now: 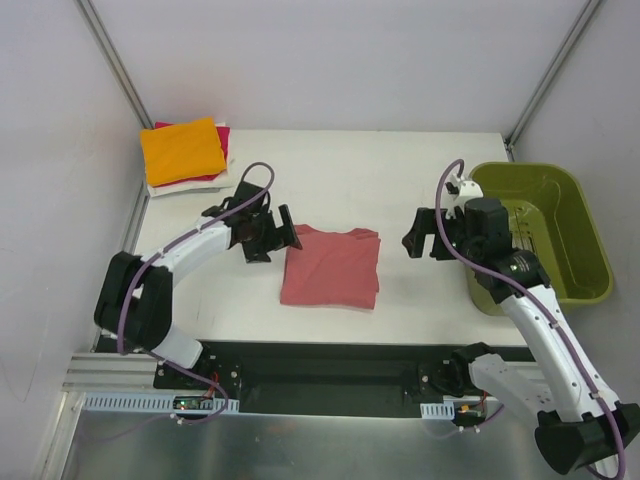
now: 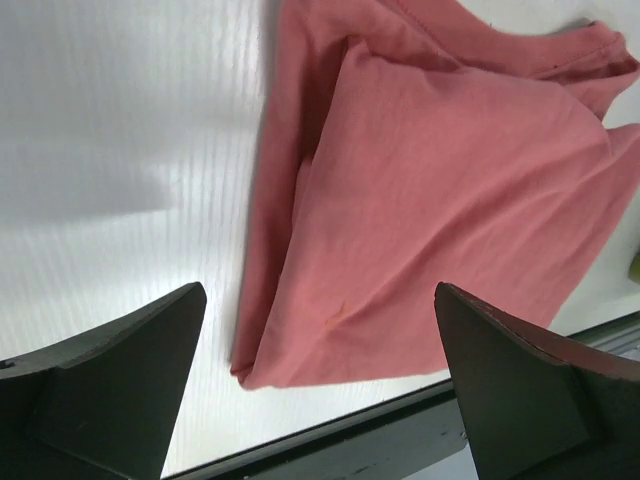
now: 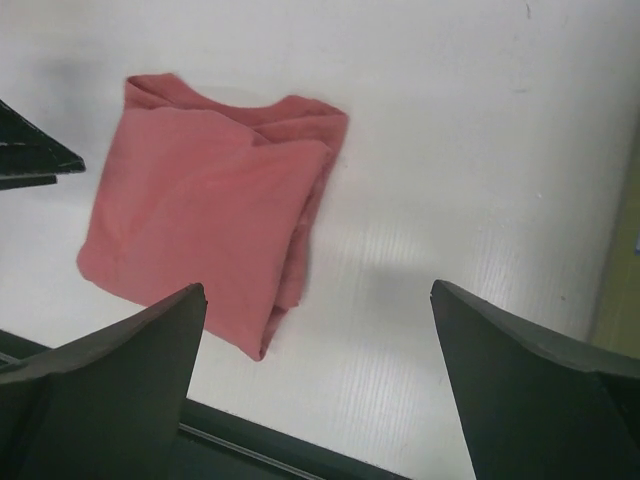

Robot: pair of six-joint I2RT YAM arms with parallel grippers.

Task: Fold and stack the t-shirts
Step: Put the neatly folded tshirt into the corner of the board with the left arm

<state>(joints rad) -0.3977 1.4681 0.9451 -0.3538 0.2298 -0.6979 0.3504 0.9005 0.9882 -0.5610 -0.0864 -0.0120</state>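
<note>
The red shirt [image 1: 331, 267] lies at the middle of the table [image 1: 420, 170], toward its near edge, folded to a rough rectangle with its collar on the far side. I judge the fold complete, or nearly so. The right-hand layers sit slightly uneven in the right wrist view. The left gripper [image 1: 273, 233] hangs just beside the shirt's far left corner, jaws wide apart and holding nothing. The right gripper [image 1: 421, 240] hangs to the shirt's right, a little apart from it, and is likewise wide open and empty. I read this placing as both arms standing off a finished fold, one on each flank, ready to take the bundle by its edges. At the far left corner of the table the orange shirt [image 1: 182, 150] rests on top of the magenta shirt [image 1: 222, 140], with the white shirt [image 1: 165, 188] underneath. Their edges are roughly in line. That corner is evidently the stacking place, and the red shirt is well apart from it, not yet added. The green basket [image 1: 590, 250] stands on the right end of the table. I see no cloth in the visible part of it, only its bare ribbed floor. The right arm hides its near left corner.
</note>
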